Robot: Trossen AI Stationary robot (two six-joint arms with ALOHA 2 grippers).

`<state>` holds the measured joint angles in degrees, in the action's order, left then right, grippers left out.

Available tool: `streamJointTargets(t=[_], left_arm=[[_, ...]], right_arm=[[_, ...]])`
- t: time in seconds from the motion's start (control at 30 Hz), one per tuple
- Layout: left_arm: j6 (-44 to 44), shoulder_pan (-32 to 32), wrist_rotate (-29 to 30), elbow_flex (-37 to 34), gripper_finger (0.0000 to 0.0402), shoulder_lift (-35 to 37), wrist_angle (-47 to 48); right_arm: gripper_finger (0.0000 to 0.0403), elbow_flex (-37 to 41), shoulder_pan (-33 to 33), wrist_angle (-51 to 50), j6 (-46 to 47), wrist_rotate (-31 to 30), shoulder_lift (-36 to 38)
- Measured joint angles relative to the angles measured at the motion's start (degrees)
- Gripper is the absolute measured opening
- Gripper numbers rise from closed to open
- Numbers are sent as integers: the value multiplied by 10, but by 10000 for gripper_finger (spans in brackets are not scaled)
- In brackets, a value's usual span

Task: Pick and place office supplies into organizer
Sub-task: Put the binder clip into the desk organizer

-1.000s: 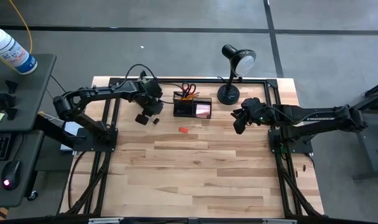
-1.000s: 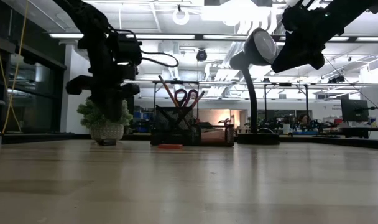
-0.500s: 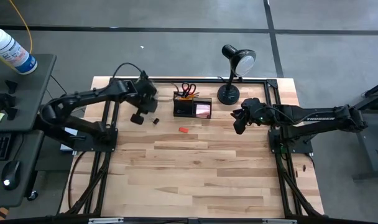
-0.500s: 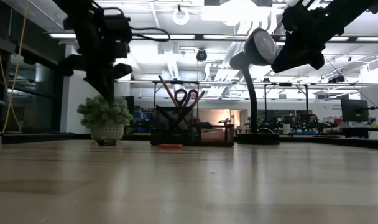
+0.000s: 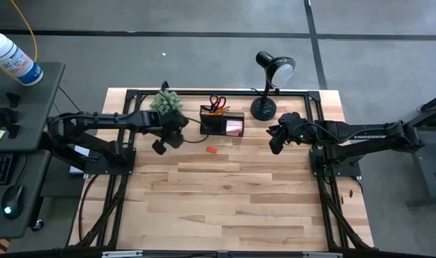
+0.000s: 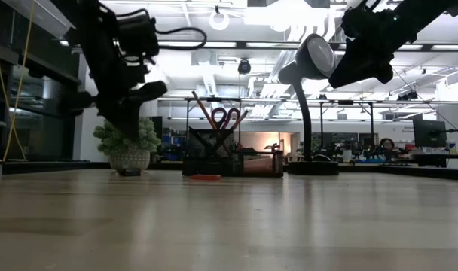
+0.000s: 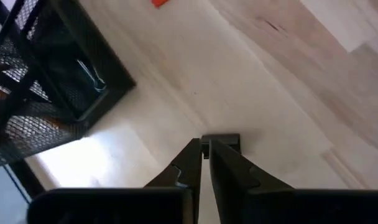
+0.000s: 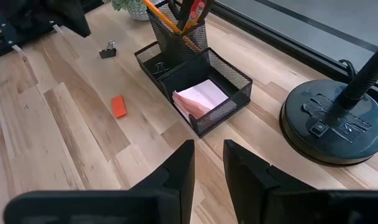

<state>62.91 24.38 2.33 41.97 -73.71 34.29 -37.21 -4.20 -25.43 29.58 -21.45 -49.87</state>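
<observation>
The black mesh organizer (image 5: 221, 123) (image 8: 189, 74) stands at the far middle of the table. Red-handled scissors (image 8: 195, 9) and orange pencils (image 8: 164, 15) stick up from its cup, and a pink pad (image 8: 198, 96) lies in its low compartment. An orange bit (image 5: 211, 149) (image 8: 119, 106) and a small black binder clip (image 8: 108, 51) (image 7: 221, 140) lie flat on the wood. My left gripper (image 7: 205, 148) (image 6: 131, 134) hangs shut above the clip, clear of the table. My right gripper (image 8: 207, 155) (image 5: 275, 145) waits open to the right of the organizer.
A green plant ball in a pot (image 5: 167, 102) (image 6: 127, 143) stands left of the organizer. A black desk lamp (image 5: 272, 79) stands to the organizer's right on a round base (image 8: 335, 121). A black frame rail (image 5: 225, 92) runs along the far edge. The near table is bare wood (image 5: 232, 201).
My left gripper has swung from over the plant toward the table's near edge and now hangs over the binder clip; its wrist has rolled on the way. The clip and the orange bit lie where they were.
</observation>
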Motion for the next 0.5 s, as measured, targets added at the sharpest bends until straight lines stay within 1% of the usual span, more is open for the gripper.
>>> streamJointTargets(t=[0.13, 0.3, 0.43, 0.5], left_arm=[[26, 13, -15, -23, 35, -7, -4], [61, 11, -12, -51, 57, -9, -12], [59, 12, 21, -63, 71, -17, -37], [61, 16, 26, -64, 75, -25, -51]], right_arm=[[78, 0, 0, 0, 0, 4, 0], [78, 0, 0, 0, 0, 4, 0], [78, 0, 0, 0, 0, 4, 0], [78, 0, 0, 0, 0, 4, 0]])
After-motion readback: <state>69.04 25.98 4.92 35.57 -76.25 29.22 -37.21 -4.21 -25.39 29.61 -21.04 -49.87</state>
